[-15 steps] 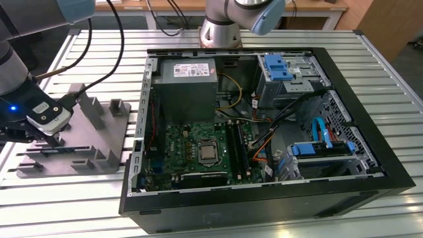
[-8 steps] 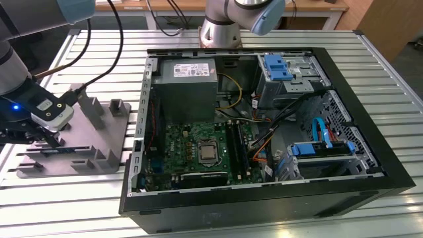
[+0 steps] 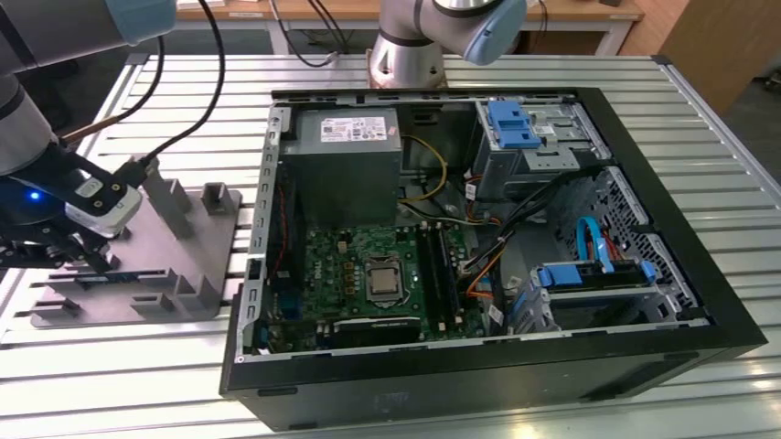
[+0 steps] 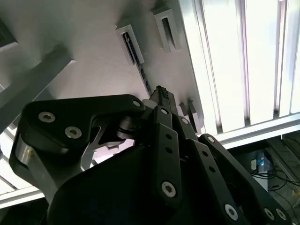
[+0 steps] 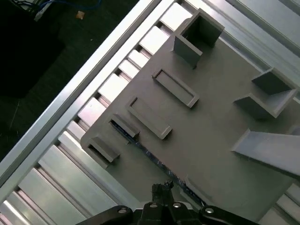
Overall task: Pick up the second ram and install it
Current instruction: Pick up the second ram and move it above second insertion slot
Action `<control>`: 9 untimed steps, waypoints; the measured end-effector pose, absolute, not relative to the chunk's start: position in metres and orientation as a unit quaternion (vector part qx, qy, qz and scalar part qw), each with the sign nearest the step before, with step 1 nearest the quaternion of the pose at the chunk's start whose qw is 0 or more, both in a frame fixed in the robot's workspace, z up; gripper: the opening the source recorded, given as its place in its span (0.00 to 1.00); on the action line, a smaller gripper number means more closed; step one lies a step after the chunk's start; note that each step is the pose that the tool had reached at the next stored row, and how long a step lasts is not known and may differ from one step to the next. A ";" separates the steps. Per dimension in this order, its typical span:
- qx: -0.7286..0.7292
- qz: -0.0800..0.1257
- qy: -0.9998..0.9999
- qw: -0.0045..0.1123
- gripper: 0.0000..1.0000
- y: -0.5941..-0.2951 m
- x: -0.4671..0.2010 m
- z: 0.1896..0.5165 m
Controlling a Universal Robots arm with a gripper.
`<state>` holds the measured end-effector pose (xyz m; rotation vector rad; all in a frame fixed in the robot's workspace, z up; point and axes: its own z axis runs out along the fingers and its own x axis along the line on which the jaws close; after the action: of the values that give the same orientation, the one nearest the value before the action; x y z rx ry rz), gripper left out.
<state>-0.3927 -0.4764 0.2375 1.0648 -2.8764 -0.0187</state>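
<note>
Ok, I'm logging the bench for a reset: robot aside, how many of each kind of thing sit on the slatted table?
Grey block: 1
Ram stick, lying on the grey block: 1
Open computer case: 1
Total: 3

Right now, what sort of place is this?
Probably a robotics lab bench for computer assembly: an open black desktop computer case sits on a slotted aluminium table beside a grey plastic fixture block with upright posts.
</note>
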 end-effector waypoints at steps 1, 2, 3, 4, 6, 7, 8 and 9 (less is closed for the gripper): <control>0.353 -0.006 -0.935 0.037 0.10 -0.476 -0.393 0.238; 0.359 -0.006 -0.933 0.037 0.10 -0.476 -0.393 0.238; 0.364 -0.005 -0.931 0.037 0.10 -0.476 -0.393 0.238; 0.370 -0.005 -0.928 0.037 0.10 -0.476 -0.393 0.238; 0.380 -0.005 -0.924 0.037 0.10 -0.476 -0.393 0.238; 0.386 -0.005 -0.922 0.037 0.10 -0.476 -0.393 0.238; 0.391 -0.004 -0.920 0.037 0.10 -0.476 -0.393 0.237; 0.396 -0.004 -0.917 0.037 0.10 -0.476 -0.393 0.237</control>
<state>-0.3927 -0.4765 0.2375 1.2164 -2.8151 -0.0126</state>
